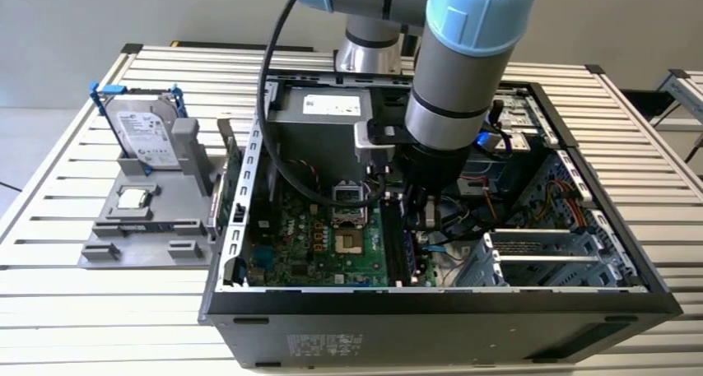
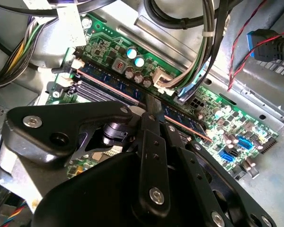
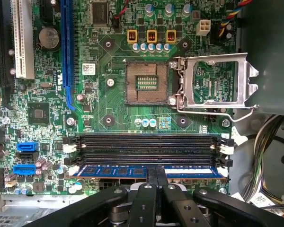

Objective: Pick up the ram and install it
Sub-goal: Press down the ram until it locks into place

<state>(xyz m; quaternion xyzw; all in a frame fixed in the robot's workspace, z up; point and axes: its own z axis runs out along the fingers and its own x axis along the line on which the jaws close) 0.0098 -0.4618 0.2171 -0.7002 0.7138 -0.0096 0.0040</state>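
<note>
- Now the insertion step is in hand: the tool [image 3: 156, 176] is down inside the open computer case [image 1: 439, 298], its fingers together on the top edge of the ram [image 3: 114, 170] at about mid-length
- In the first wrist view the ram lies along the memory slot nearest the tool; two empty black slots [image 3: 146, 141] run parallel between it and the open processor socket [image 3: 146, 83]
- In the second wrist view the stick [image 2: 109, 80] sits in line with its slot, white end latches [image 2: 72, 64] just beside its far end; whether it is fully seated I cannot tell
- As I judge it, what follows calls for a straight press down, evenly along the stick, with no tilt, until both latches close
- In the exterior view a hard drive [image 1: 148, 133] stands in a grey fixture on the counter [image 1: 66, 294], left of the case
</note>
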